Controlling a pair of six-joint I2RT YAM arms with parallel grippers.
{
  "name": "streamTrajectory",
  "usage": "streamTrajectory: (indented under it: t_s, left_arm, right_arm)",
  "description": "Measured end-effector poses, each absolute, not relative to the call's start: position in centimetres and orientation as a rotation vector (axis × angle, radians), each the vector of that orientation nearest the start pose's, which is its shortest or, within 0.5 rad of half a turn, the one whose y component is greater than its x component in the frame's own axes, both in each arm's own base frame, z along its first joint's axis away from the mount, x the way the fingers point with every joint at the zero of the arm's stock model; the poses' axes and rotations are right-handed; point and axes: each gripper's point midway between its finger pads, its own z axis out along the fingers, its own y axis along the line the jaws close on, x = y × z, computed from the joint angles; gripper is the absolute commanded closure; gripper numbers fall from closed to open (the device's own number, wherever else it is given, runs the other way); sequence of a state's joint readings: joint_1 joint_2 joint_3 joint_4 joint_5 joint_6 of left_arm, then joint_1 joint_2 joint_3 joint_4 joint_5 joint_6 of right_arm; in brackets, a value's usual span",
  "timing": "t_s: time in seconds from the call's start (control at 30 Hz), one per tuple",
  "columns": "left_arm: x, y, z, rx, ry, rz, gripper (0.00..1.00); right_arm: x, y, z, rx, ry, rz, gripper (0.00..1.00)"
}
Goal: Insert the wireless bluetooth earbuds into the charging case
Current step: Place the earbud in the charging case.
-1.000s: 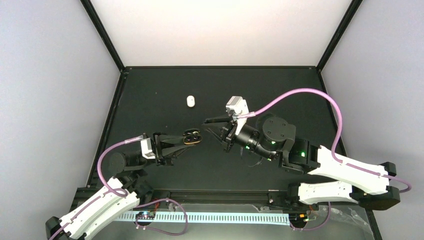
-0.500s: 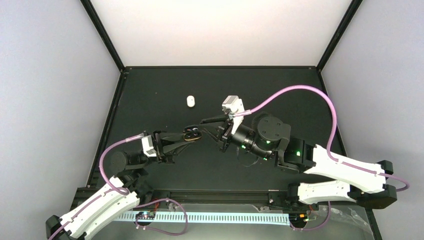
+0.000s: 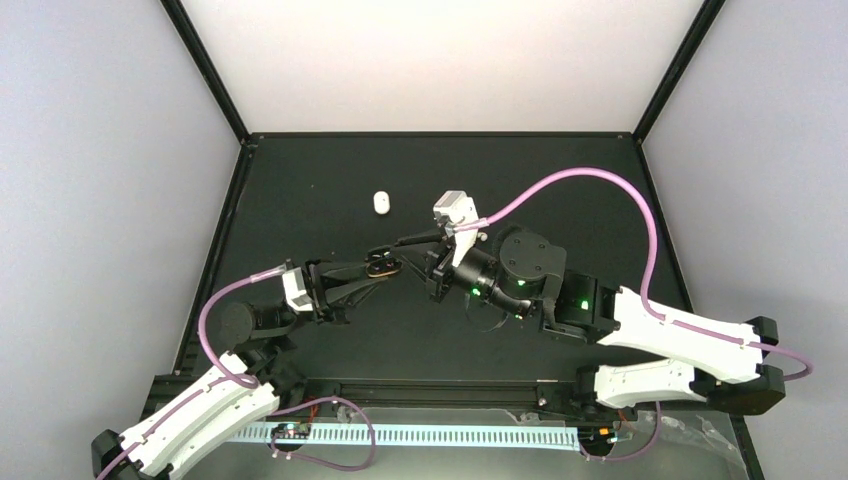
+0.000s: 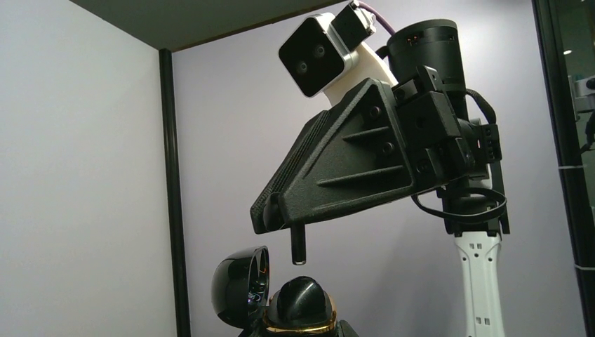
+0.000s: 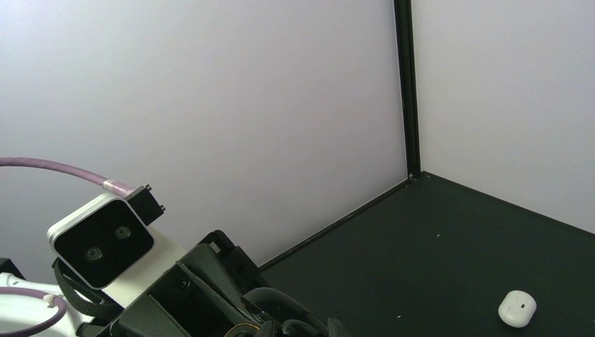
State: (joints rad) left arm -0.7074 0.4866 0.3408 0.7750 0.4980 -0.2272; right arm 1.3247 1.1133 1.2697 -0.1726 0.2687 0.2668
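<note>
Black charging case with gold rim, lid open: gripped in the closed left gripper, near the middle of the black table.

Black stemmed earbud: pinched in the nearly closed right gripper, which is set at 2 o'clock of the case. The earbud is hung stem-down just above the case, apart from it.

Small white rounded charging case: laid on the table at 12 o'clock from the black case, well apart.

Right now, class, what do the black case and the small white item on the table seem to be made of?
The black case: probably glossy plastic, since its curved surface shows sharp highlights; the gold rim may be metallic trim. The small white item: likely smooth plastic, softly shaded, without sharp glints.
</note>
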Motion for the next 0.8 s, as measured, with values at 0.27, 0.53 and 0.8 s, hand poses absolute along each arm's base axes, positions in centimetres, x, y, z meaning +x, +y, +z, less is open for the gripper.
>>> streamTrajectory:
  t_s: [0.27,0.53,0.8]
  left_arm:
    - [11.51,-20.46,39.64,0.693,0.828,-1.076,0.98]
    - [11.62,-20.27,40.14,0.678,0.822,-1.07,0.99]
    - [11.78,-20.4,39.98,0.679,0.831,-1.071,0.98]
  right_arm:
    - [14.0,35.51,44.42,-0.64,1.561,0.991,0.85]
    - [14.18,35.66,44.24,-0.643,1.57,0.975,0.85]
    - [14.31,35.66,44.05,-0.643,1.581,0.962,0.85]
